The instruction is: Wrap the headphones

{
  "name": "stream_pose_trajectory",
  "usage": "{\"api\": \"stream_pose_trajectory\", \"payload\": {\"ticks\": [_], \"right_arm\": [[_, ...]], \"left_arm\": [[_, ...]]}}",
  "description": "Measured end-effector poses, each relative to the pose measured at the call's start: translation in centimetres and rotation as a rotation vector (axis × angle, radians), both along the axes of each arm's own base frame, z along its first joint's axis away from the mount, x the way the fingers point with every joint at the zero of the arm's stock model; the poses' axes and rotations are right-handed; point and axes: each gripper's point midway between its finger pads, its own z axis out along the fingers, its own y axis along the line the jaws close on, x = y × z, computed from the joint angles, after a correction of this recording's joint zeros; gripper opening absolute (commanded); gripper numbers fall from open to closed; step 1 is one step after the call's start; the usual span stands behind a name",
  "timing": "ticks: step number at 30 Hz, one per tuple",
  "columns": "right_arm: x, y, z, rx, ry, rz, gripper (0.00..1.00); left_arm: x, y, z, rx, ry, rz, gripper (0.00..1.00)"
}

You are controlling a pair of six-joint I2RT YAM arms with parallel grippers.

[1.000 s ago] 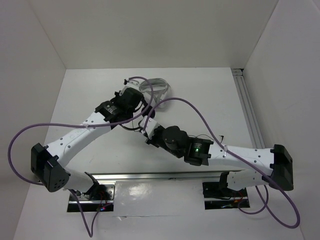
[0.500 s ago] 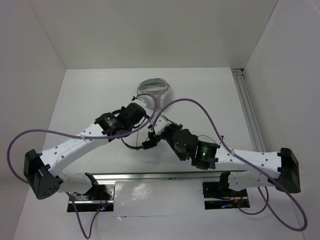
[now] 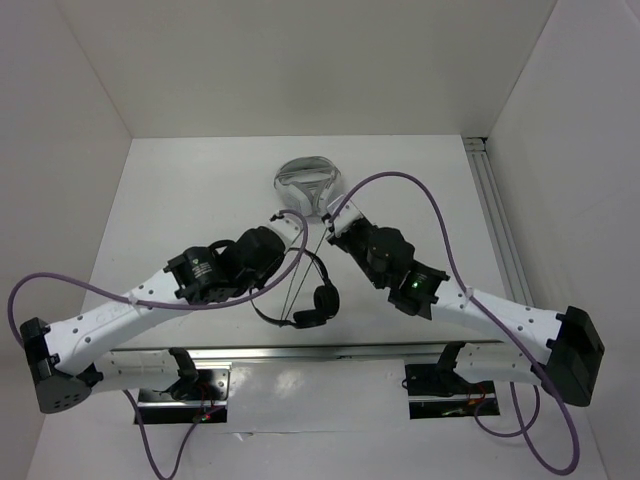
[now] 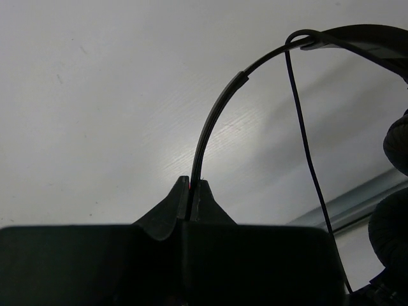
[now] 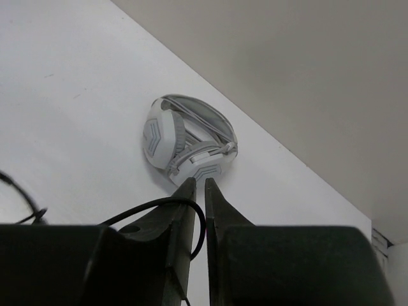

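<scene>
The black headphones (image 3: 318, 300) hang between the two arms, ear pads low and near the front. My left gripper (image 3: 294, 232) is shut on the thin headband (image 4: 213, 121), which arcs up and right out of the jaws (image 4: 193, 185). The thin cable (image 4: 307, 146) drops from the band's top, and the ear pads (image 4: 396, 146) show at the right edge. My right gripper (image 3: 329, 218) points at the back wall. Its jaws (image 5: 199, 191) stand a narrow slit apart, and a loop of cable (image 5: 191, 207) runs over the left finger and loosely through the gap.
A white-and-grey headset (image 3: 307, 180) lies folded by the back wall, just beyond my right fingertips (image 5: 188, 150). A metal rail (image 3: 495, 220) runs along the right side. Purple arm cables (image 3: 400, 182) arch over the middle. White walls close in the table.
The left arm drew back toward the near edge with the headphones. The right gripper swung toward the back, by the white headset, and its jaws parted a little.
</scene>
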Motion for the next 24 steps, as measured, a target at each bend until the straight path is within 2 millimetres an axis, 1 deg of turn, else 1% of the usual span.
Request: {"api": "stream_pose_trajectory", "payload": {"ticks": [5,7,11,14,17,19,22,24], "right_arm": [[2.5,-0.7,-0.2,0.066,0.025,0.013,0.17],[3.2,-0.7,-0.6,0.08,0.037,0.027,0.17],[4.2,0.6,-2.3,0.091,0.094,0.087,0.17],[4.7,1.8,-4.2,0.105,0.16,0.155,0.14],[4.5,3.5,-6.0,0.132,0.228,0.235,0.11],[3.9,4.8,-6.7,0.161,0.249,0.282,0.11],[2.1,7.2,-7.6,0.213,0.286,0.382,0.11],[1.2,8.5,-7.9,0.25,0.301,0.447,0.11]], "left_arm": [[-2.2,-1.6,0.9,-0.069,0.018,-0.104,0.0],[-2.9,-2.0,1.0,-0.089,0.03,-0.138,0.0],[-3.6,-2.3,1.3,-0.108,0.045,-0.169,0.0],[-3.7,-2.5,2.5,-0.135,0.034,-0.176,0.0],[-3.4,-2.8,5.0,-0.188,-0.009,-0.175,0.0],[-3.0,-2.8,6.9,-0.226,-0.05,-0.163,0.0],[-2.3,-2.6,9.7,-0.279,-0.12,-0.129,0.0],[-2.0,-2.5,10.9,-0.311,-0.152,-0.104,0.0]]}}
